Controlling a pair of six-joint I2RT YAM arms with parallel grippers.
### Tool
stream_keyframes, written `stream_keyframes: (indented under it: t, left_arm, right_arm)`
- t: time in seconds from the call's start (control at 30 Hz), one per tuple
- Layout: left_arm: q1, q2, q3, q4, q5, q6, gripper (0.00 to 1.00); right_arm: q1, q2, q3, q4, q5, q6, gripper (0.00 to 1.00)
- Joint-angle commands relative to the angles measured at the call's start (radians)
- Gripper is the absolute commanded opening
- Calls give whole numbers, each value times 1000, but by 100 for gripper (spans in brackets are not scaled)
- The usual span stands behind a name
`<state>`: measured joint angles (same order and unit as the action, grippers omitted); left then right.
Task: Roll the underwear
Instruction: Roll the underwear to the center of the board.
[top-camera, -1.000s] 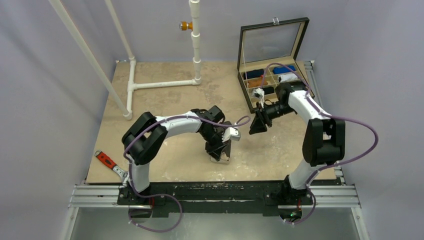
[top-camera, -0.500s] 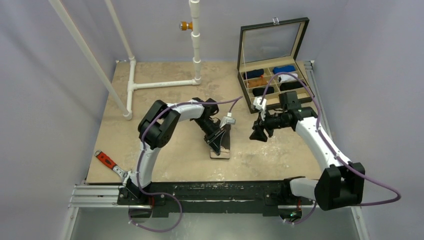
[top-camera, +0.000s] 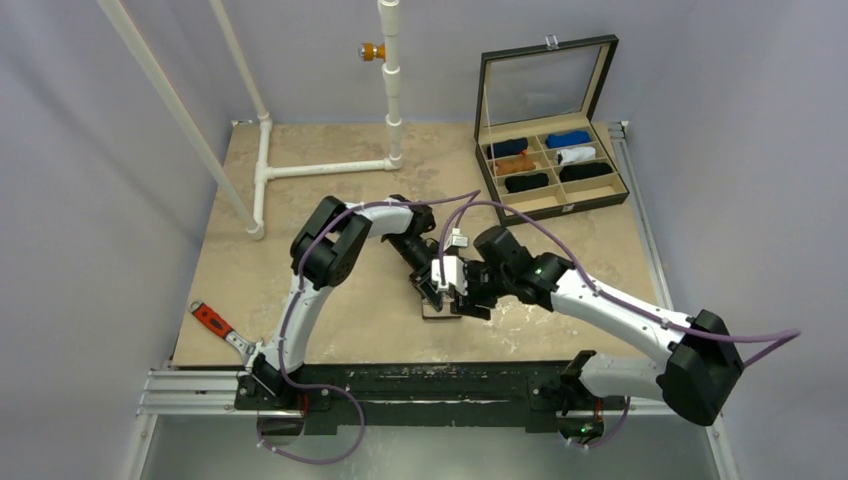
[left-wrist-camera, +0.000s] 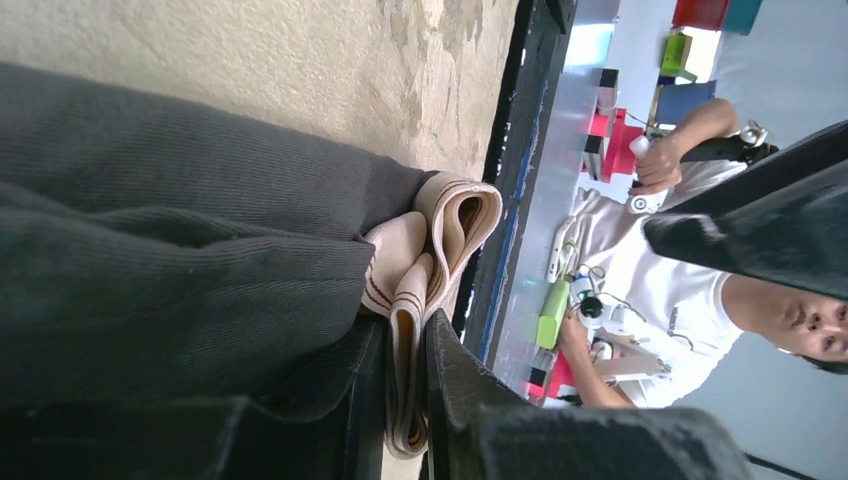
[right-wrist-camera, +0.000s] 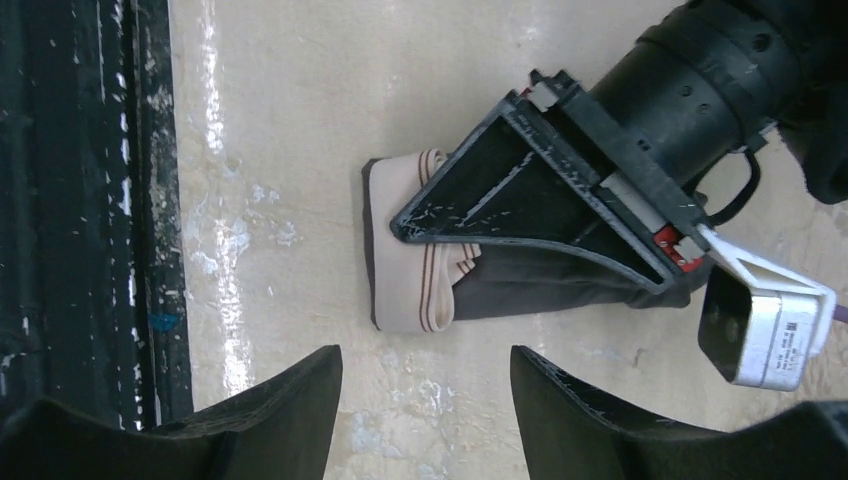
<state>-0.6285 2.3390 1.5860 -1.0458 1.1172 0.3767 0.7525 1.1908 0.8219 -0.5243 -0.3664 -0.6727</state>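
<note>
Underwear (right-wrist-camera: 412, 288) lies folded on table (top-camera: 340, 190) nr front edge, L gripper (left-wrist-camera: 405, 345) clamped on its tan waistband, R gripper (right-wrist-camera: 426, 368) just above, jaws apart, holding nothing.

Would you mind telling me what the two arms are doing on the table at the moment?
The left tool is shut on the pale waistband of the dark grey underwear, which lies folded flat on the table near the front edge. The right tool hovers open over that same waistband end, gripping nothing. The garment is not yet a roll.
</note>
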Motion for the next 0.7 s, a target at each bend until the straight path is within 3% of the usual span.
stream_keyframes:
  t: [0.0, 0.2, 0.67]
  left_arm:
    - [17, 22, 16, -9, 5, -18, 0]
    - [28, 56, 27, -13, 3, -62, 0]
    - [32, 102, 52, -78, 37, -51, 0]
  right_arm:
    - [96, 22, -43, 110, 169, 1, 61]
    - [206, 69, -98, 186, 258, -20, 59]
    - [309, 193, -120, 284, 353, -48, 53]
